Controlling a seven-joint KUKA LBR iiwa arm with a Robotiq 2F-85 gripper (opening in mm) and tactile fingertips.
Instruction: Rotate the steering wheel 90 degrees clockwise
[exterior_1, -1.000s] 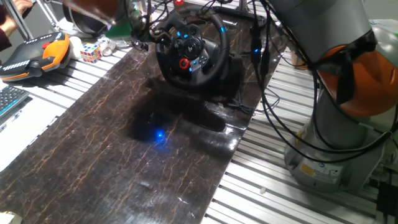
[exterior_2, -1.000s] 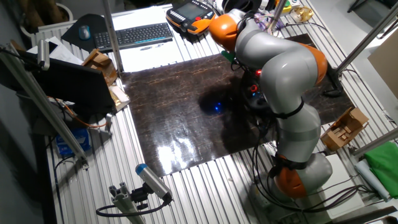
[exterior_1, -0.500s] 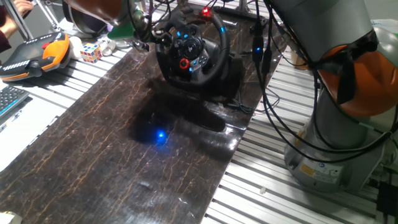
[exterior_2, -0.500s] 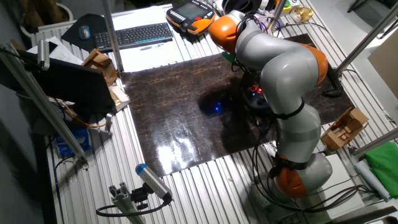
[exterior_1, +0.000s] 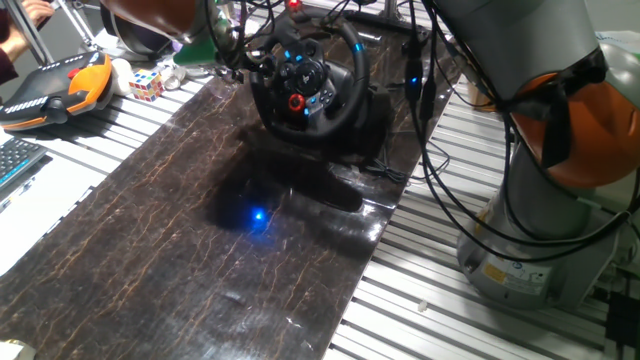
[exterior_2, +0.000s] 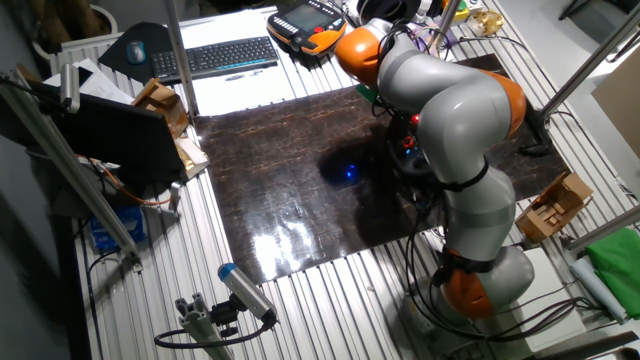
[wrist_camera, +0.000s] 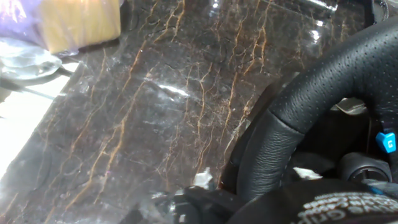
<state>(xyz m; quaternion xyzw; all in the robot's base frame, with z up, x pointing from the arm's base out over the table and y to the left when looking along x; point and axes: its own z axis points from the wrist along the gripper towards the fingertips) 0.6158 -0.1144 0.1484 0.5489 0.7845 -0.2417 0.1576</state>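
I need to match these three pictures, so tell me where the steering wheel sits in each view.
One fixed view: steering wheel top centre, facing the camera.
The other fixed view: mostly hidden behind the robot arm; only red-lit bits show, right of centre.
Hand view: its rim fills the right side.
Shared landmark: the dark marble-patterned mat beneath it.

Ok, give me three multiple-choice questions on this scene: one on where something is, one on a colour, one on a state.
1. Where does the steering wheel stand?
A. at the marbled mat's far end
B. on the keyboard
C. on the floor

2. What colour is the round button on the hub?
A. green
B. red
C. white

3. How does the Rubik's cube lie?
A. on the wheel rim
B. in the hand
C. on the slatted table, off the mat

Answers: 1 A, it sits at the mat's far end; 2 B, it shows red; 3 C, it rests on the slats beside the mat.
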